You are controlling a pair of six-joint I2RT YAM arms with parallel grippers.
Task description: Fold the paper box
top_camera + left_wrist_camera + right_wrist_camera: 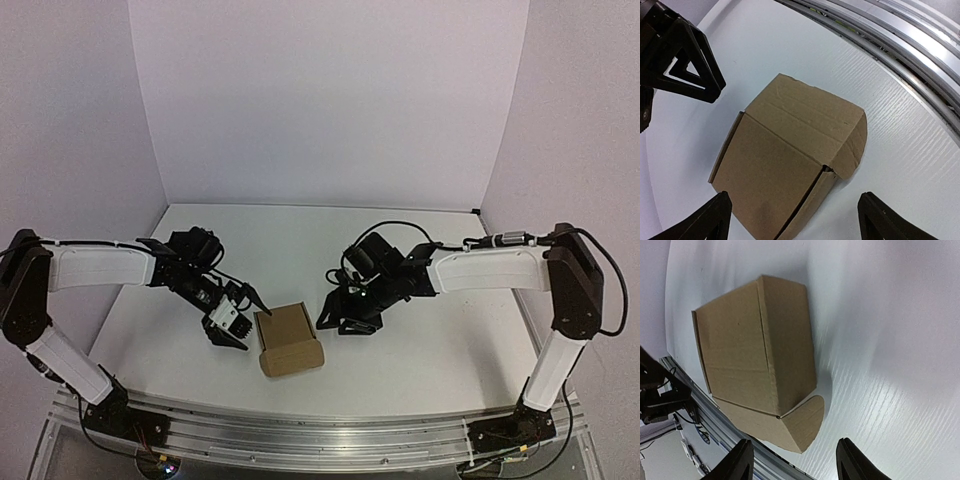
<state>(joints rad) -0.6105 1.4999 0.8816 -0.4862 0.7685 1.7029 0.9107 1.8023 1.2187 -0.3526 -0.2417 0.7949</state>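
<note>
The paper box (289,340) is a small brown cardboard cuboid on the white table, between my two grippers. One rounded flap (805,422) stands slightly away from its near end. My left gripper (234,316) is open and empty, just left of the box, not touching it. In the left wrist view the box (790,155) lies ahead of the open left gripper (795,220). My right gripper (338,318) is open and empty, just right of the box. In the right wrist view the box (750,360) lies ahead of the open right gripper (796,462).
The aluminium rail (320,425) runs along the table's near edge, close in front of the box (900,55). White walls close in the table on three sides. The right gripper's black fingers (685,60) show in the left wrist view beyond the box.
</note>
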